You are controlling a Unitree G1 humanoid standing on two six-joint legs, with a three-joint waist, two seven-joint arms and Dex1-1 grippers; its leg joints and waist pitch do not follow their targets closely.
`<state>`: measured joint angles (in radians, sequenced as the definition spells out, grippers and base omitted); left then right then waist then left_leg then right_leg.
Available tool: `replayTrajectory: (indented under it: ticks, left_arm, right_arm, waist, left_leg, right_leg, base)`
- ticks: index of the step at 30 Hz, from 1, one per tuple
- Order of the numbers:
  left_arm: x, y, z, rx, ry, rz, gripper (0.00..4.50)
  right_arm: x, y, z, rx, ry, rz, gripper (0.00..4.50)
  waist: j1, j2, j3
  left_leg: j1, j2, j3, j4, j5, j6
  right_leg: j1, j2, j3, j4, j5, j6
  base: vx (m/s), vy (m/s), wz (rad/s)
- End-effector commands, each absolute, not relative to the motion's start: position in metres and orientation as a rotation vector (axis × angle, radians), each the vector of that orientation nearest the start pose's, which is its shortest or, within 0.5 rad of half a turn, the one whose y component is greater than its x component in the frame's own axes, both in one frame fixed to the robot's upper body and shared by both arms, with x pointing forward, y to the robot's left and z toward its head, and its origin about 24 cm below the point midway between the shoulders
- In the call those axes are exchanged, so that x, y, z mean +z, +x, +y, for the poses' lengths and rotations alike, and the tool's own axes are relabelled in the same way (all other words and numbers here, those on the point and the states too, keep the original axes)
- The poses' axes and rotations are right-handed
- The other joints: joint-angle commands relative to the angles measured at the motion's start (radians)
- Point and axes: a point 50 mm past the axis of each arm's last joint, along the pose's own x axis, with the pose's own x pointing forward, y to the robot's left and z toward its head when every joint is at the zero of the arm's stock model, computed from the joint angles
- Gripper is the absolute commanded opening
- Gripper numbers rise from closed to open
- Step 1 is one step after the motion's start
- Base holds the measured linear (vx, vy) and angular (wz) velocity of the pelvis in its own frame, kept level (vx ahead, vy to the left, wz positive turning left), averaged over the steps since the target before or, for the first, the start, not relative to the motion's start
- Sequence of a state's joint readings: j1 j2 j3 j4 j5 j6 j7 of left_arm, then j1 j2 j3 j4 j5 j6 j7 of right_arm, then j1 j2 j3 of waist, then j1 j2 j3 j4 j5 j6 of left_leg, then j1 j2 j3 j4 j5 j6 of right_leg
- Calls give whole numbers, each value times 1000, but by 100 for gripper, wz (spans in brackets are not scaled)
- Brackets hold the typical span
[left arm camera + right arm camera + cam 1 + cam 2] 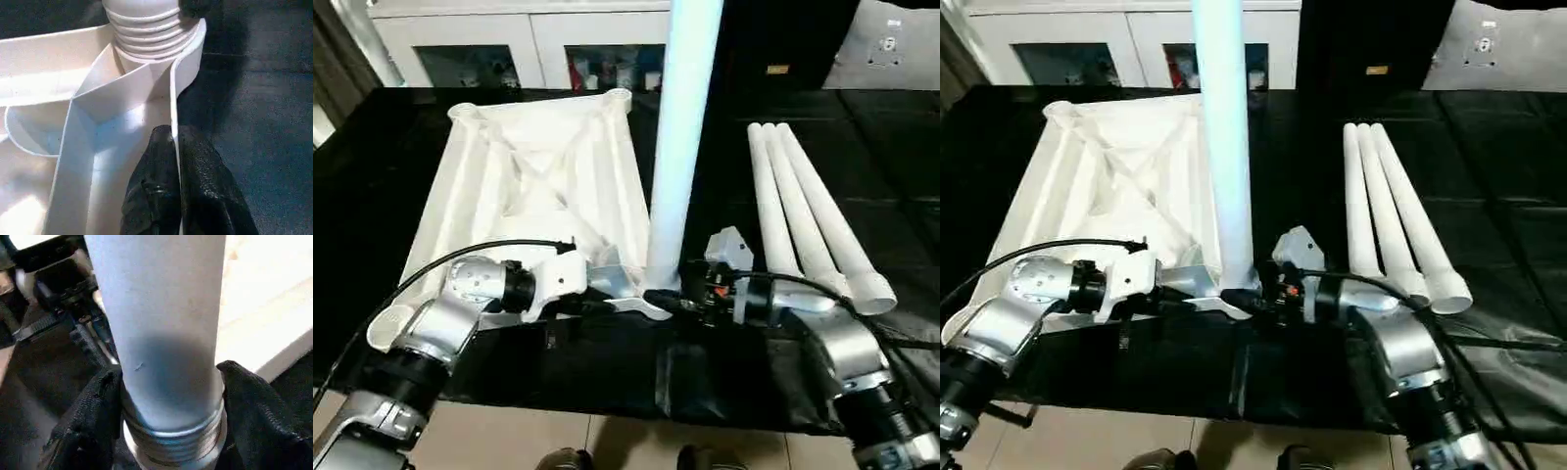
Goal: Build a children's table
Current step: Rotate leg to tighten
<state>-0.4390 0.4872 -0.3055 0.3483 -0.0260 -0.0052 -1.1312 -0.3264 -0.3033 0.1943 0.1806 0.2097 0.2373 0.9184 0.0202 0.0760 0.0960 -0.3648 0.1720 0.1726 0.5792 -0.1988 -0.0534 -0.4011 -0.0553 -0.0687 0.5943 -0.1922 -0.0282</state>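
Observation:
The white table top (529,186) lies upside down on the black work surface, ribs and corner sockets facing up. One white leg (683,127) stands upright at its near right corner socket, and its threaded end (146,29) meets the socket. My right gripper (171,401) is shut around that leg just above the threads, one finger (88,421) on each side. My left gripper (176,161) is shut on the table top's thin rim wall beside the same corner. Three more legs (803,211) lie side by side on the right.
White cabinets (529,44) stand behind the black surface. The surface's front edge runs just below my forearms, and a person's shoes (563,458) show on the floor beneath it. A black cable (460,257) arcs over my left wrist.

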Motion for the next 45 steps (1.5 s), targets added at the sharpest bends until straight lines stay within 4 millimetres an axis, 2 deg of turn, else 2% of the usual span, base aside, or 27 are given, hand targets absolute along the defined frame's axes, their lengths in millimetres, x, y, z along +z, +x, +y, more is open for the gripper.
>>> replayTrajectory:
  ticks: [1, 2, 4, 5, 6, 7, 8, 10, 11, 12, 13, 14, 15, 16, 19, 22, 23, 24, 25, 27, 28, 32, 33, 37, 40, 42, 45]
  left_arm:
    - [62, 294, 131, -1259, 479, 261, 0]
    - [66, 296, 127, -1195, 449, 242, 0]
    - [69, 297, 125, -1159, 432, 232, 0]
    - [69, 297, 124, -1155, 430, 231, 0]
    - [74, 299, 116, -1077, 381, 213, 0]
    - [77, 300, 106, -992, 328, 204, 0]
    - [79, 300, 98, -943, 299, 200, 0]
    - [81, 299, 83, -862, 262, 195, 0]
    - [83, 299, 78, -836, 255, 193, 0]
    - [85, 298, 72, -817, 246, 188, 0]
    - [88, 297, 61, -796, 229, 181, 0]
    - [89, 297, 59, -795, 229, 175, 0]
    - [90, 297, 58, -795, 230, 172, 0]
    - [90, 297, 58, -800, 240, 171, 0]
    - [89, 297, 61, -793, 251, 181, 0]
    - [86, 298, 69, -758, 297, 228, 0]
    - [86, 298, 69, -757, 297, 228, 0]
    - [86, 297, 69, -752, 303, 233, 0]
    - [85, 298, 71, -744, 304, 240, 0]
    - [84, 299, 73, -741, 305, 242, 0]
    - [84, 302, 77, -740, 321, 241, 0]
    - [81, 306, 87, -767, 376, 235, 0]
    - [81, 308, 91, -776, 388, 235, 0]
    - [78, 311, 102, -813, 418, 248, 0]
    - [74, 312, 114, -878, 465, 271, 0]
    - [73, 311, 116, -907, 481, 272, 0]
    - [71, 310, 118, -952, 498, 271, 0]
  right_arm:
    - [33, 280, -110, 1028, -86, 343, 272]
    - [30, 283, -106, 971, -82, 344, 272]
    - [28, 284, -104, 939, -79, 345, 272]
    - [28, 284, -104, 935, -79, 345, 272]
    - [27, 289, -96, 853, -46, 338, 272]
    - [26, 296, -87, 765, -9, 329, 272]
    - [27, 301, -81, 708, 14, 323, 272]
    - [28, 308, -69, 630, 52, 316, 272]
    - [29, 310, -65, 608, 70, 317, 272]
    - [29, 313, -62, 591, 82, 320, 272]
    - [28, 315, -57, 574, 124, 334, 272]
    - [28, 315, -57, 568, 132, 338, 272]
    - [27, 315, -57, 565, 133, 340, 272]
    - [25, 314, -57, 566, 121, 343, 272]
    - [24, 314, -56, 566, 104, 342, 272]
    - [24, 317, -56, 545, 115, 330, 272]
    - [24, 317, -56, 545, 115, 330, 307]
    - [24, 318, -56, 545, 122, 328, 328]
    - [25, 318, -58, 536, 126, 323, 342]
    - [25, 318, -60, 543, 131, 319, 342]
    - [26, 318, -64, 552, 123, 306, 367]
    - [30, 316, -76, 581, 78, 274, 388]
    - [33, 314, -81, 606, 69, 256, 406]
    - [43, 308, -95, 682, 36, 201, 441]
    - [58, 299, -109, 799, -21, 141, 447]
    - [61, 298, -112, 819, -36, 132, 447]
    - [65, 296, -115, 851, -63, 124, 447]
  waist:
    - [-6, -8, -38]
    - [-9, -8, -34]
    - [-21, -10, -34]
    - [-25, -8, -36]
    - [-26, -13, -39]
    - [-32, -10, -39]
    - [-42, -15, -44]
    - [-49, -15, -45]
    - [-54, -21, -50]
    - [-51, -17, -50]
    - [-49, -25, -56]
    - [-46, -19, -57]
    - [-44, -20, -59]
    - [-42, -27, -65]
    - [-37, -21, -66]
    - [-39, -20, -62]
    - [-40, -12, -62]
    - [-42, -17, -63]
    - [-43, -13, -60]
    - [-43, -14, -62]
    - [-40, -14, -64]
    - [-33, -14, -68]
    - [-32, -15, -66]
    - [-28, -16, -66]
    - [-22, -18, -67]
    - [-23, -12, -69]
    - [-22, -12, -71]
  left_leg:
    - [6, 61, -22, -77, -234, 49]
    - [5, 60, -24, -78, -244, 47]
    - [4, 56, -27, -78, -259, 39]
    - [2, 58, -28, -79, -252, 41]
    - [2, 58, -26, -78, -245, 45]
    - [0, 60, -26, -77, -228, 46]
    - [-3, 59, -24, -73, -205, 43]
    - [-6, 53, -25, -69, -172, 51]
    - [-6, 52, -20, -64, -149, 68]
    - [-5, 52, -20, -62, -139, 77]
    - [-9, 48, -17, -58, -108, 97]
    - [-11, 49, -18, -57, -76, 114]
    - [-14, 47, -17, -54, -53, 130]
    - [-13, 48, -17, -52, -39, 137]
    - [-11, 50, -17, -50, -27, 161]
    - [-10, 51, -18, -54, -64, 146]
    - [-10, 51, -18, -53, -71, 141]
    - [-9, 52, -18, -54, -82, 130]
    - [-10, 52, -19, -54, -84, 128]
    - [-7, 52, -19, -54, -90, 127]
    - [-7, 52, -18, -52, -82, 129]
    - [-5, 51, -18, -49, -49, 147]
    - [-7, 51, -18, -49, -46, 153]
    - [-7, 50, -17, -49, -63, 154]
    - [-5, 51, -20, -49, -60, 156]
    - [-5, 52, -20, -46, -55, 161]
    - [-3, 56, -20, -45, -49, 161]
  right_leg:
    - [41, -93, 60, -89, -400, -177]
    - [38, -91, 59, -94, -422, -172]
    - [38, -91, 60, -99, -458, -156]
    - [39, -91, 60, -96, -440, -155]
    - [40, -89, 60, -96, -423, -156]
    - [38, -90, 62, -91, -372, -180]
    - [42, -93, 62, -85, -335, -204]
    - [46, -91, 57, -86, -328, -201]
    - [47, -88, 59, -87, -287, -209]
    - [46, -89, 60, -86, -272, -213]
    - [52, -87, 57, -83, -235, -215]
    - [53, -87, 56, -78, -187, -225]
    - [56, -85, 55, -74, -142, -227]
    - [60, -85, 54, -71, -119, -230]
    - [58, -86, 52, -66, -84, -242]
    - [57, -87, 51, -71, -145, -240]
    - [57, -88, 51, -71, -154, -238]
    - [58, -87, 52, -73, -157, -238]
    - [58, -86, 52, -72, -155, -239]
    - [58, -86, 52, -72, -148, -242]
    - [58, -86, 53, -71, -131, -244]
    - [60, -84, 53, -62, -65, -248]
    - [60, -85, 53, -62, -59, -251]
    - [60, -85, 52, -66, -93, -242]
    - [63, -81, 53, -65, -88, -227]
    - [60, -83, 53, -61, -63, -237]
    - [59, -85, 53, -55, -33, -260]
  base:
    - [0, 0, 0]
    - [0, 0, 0]
    - [0, 0, 0]
    - [0, 0, 0]
    - [0, 0, 0]
    - [0, 0, 0]
    - [0, 0, 0]
    - [0, 0, 0]
    - [0, 0, 0]
    - [0, 0, 0]
    - [0, 0, 0]
    - [0, 0, 0]
    - [52, -15, 2]
    - [0, 0, 0]
    - [0, 0, 0]
    - [0, 0, 0]
    - [0, 0, 0]
    - [0, 0, 0]
    - [0, 0, 0]
    - [0, 0, 0]
    - [0, 0, 0]
    - [0, 0, 0]
    - [0, 0, 0]
    - [0, 0, 0]
    - [0, 0, 0]
    - [0, 0, 0]
    - [0, 0, 0]
